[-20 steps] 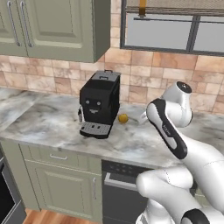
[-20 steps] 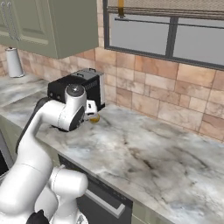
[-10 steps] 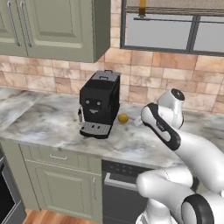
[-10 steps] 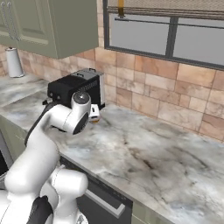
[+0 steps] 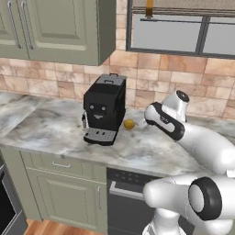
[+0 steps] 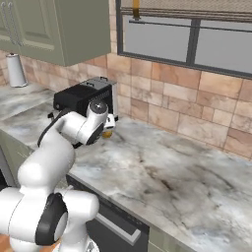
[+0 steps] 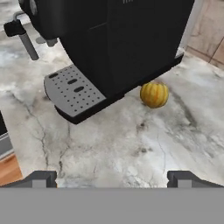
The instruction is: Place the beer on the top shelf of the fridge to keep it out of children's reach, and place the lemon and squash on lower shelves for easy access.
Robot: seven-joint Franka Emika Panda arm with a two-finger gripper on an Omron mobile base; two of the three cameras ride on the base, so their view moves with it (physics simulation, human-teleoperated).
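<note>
Marble bench [image 5: 55, 124] ran along a tiled wall, one continuous top under green wall cupboards [image 5: 59, 27] and a window [image 6: 197, 39]. One black coffee machine [image 5: 103, 108] stood on it, its grey drip tray [image 7: 72, 89] facing the room. One squash [image 7: 154, 94] sat on the bench just beside the machine's base, near the wall side of it; it looked touching or almost touching the base, and I could not tell which. It was roundish and ribbed, so no clear long axis or heading could be read from it. One white arm reached over the bench with its gripper [image 7: 111, 177] aimed at the squash and well short of it, fingers spread wide with nothing between them.

The right base view alone showed one paper towel roll [image 6: 15, 70] standing upright at the far end of the bench, and there the arm covered most of the squash. The left base view showed the squash in the open as a small yellow spot, plus a drawer and door below the bench. The hand view alone showed the squash's ribs; it and the left base view showed one steam wand [image 7: 22, 35] on the machine.
</note>
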